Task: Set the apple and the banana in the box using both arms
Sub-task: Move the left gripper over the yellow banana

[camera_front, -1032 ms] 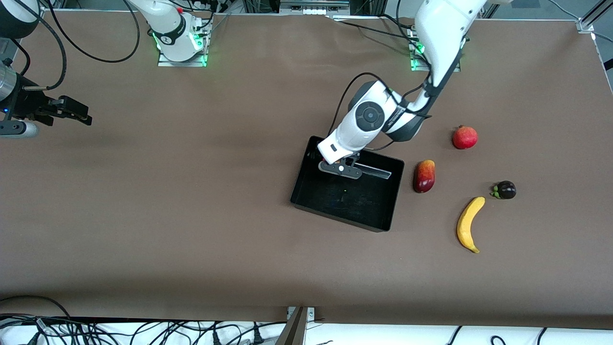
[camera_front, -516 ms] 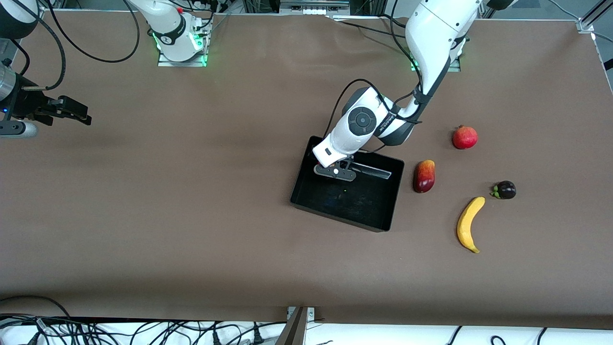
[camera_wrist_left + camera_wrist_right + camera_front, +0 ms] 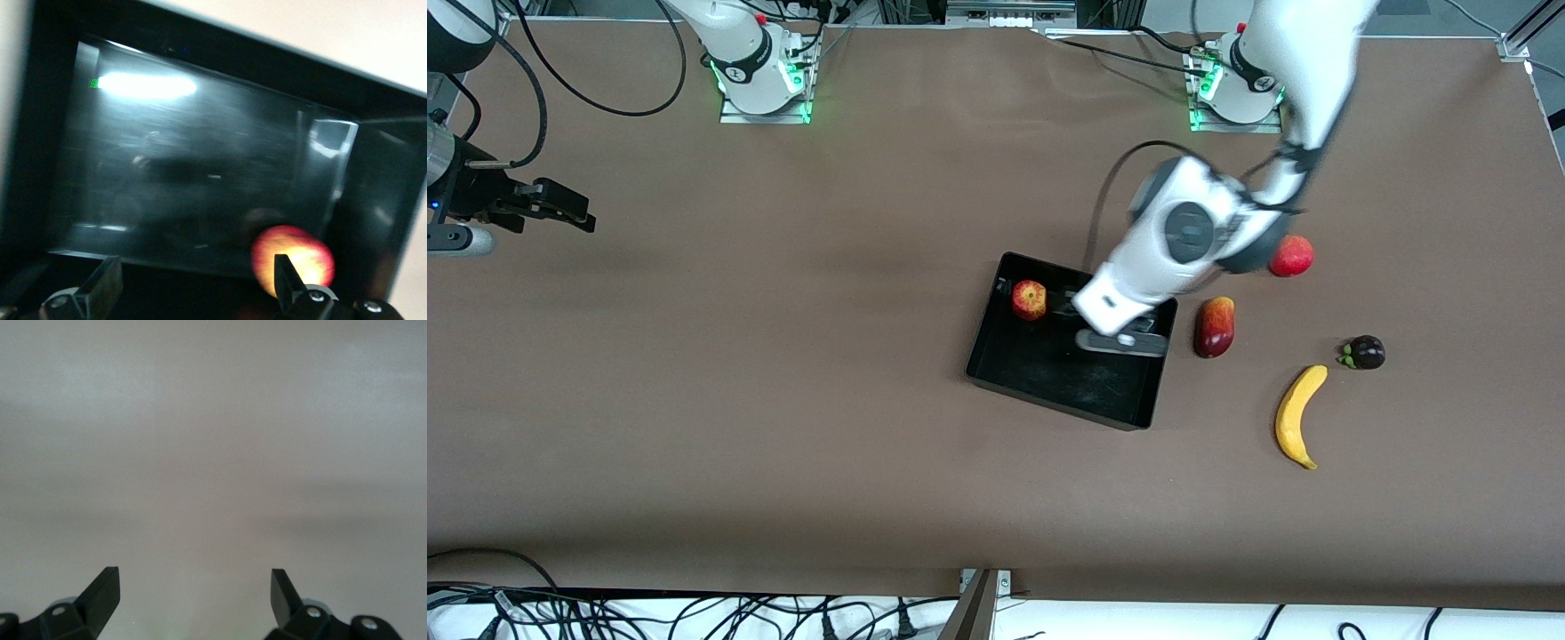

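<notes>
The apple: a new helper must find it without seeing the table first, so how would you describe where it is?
Find the black box mid-table. The apple lies inside it, in the corner toward the robots' bases and the right arm's end. It is small, round, red with yellowish patches, unlike the elongated dark-red fruit outside the box.

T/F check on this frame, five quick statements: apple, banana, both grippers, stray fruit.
1. The apple lies inside the box. True.
2. The banana is in the box too. False: it lies on the table, toward the left arm's end, nearer the front camera than the dark purple fruit.
3. The left gripper is shut on the apple. False: its fingers are open over the box, and the apple rests free on the box floor.
4. The right gripper is open and holds nothing. True; that arm waits at its end of the table.
5. The mango-like fruit lies on the table beside the box. True.
</notes>
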Controlling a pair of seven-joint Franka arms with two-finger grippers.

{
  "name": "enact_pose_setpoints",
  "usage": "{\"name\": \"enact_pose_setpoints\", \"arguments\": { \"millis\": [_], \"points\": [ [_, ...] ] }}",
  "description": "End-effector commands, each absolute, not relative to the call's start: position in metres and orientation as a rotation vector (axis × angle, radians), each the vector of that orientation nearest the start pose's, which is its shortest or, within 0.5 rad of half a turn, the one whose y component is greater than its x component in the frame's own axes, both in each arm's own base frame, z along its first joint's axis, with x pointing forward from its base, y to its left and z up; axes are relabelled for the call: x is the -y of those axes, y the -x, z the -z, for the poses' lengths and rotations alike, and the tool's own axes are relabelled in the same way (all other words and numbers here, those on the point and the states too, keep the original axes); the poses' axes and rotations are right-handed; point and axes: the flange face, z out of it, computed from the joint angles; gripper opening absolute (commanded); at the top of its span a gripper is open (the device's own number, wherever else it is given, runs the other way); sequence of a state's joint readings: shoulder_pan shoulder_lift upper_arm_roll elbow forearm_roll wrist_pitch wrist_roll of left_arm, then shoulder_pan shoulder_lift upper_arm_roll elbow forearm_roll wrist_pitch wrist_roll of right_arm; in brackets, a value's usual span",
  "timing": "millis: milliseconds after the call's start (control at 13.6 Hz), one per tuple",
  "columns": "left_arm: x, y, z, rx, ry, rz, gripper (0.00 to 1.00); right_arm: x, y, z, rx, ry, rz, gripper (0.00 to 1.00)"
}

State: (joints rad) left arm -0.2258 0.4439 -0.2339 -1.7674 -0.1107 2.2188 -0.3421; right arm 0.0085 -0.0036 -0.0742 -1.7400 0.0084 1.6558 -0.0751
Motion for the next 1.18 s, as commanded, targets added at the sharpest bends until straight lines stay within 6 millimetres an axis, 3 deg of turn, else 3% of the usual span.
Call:
{"name": "enact_pose_setpoints", "arguments": {
  "millis": [0,221,442,590,811,1106],
  "points": [
    [0.189,-0.614,-0.330,-0.263,3.311,-0.112,1.00,0.040,-0.554,-0.554,-0.004,3.137,-0.149,1.00],
    [0.087,-0.635,-0.300,-0.519,3.282,-0.099,1.00,0.043,-0.554,-0.553,-0.012,3.135,-0.152,1.00],
    [0.017,-0.652,-0.265,-0.870,3.113,0.041,1.00,0.043,-0.554,-0.554,-0.016,3.136,-0.147,1.00],
    [-0.013,-0.654,-0.231,-0.931,3.074,0.057,1.00,0.043,-0.554,-0.554,-0.021,3.135,-0.149,1.00],
    [-0.028,-0.658,-0.208,-0.913,3.051,0.110,1.00,0.042,-0.554,-0.553,-0.026,3.134,-0.149,1.00],
    [-0.031,-0.658,-0.191,-0.900,3.045,0.139,1.00,0.042,-0.556,-0.551,-0.024,3.134,-0.154,1.00]
  ]
}}
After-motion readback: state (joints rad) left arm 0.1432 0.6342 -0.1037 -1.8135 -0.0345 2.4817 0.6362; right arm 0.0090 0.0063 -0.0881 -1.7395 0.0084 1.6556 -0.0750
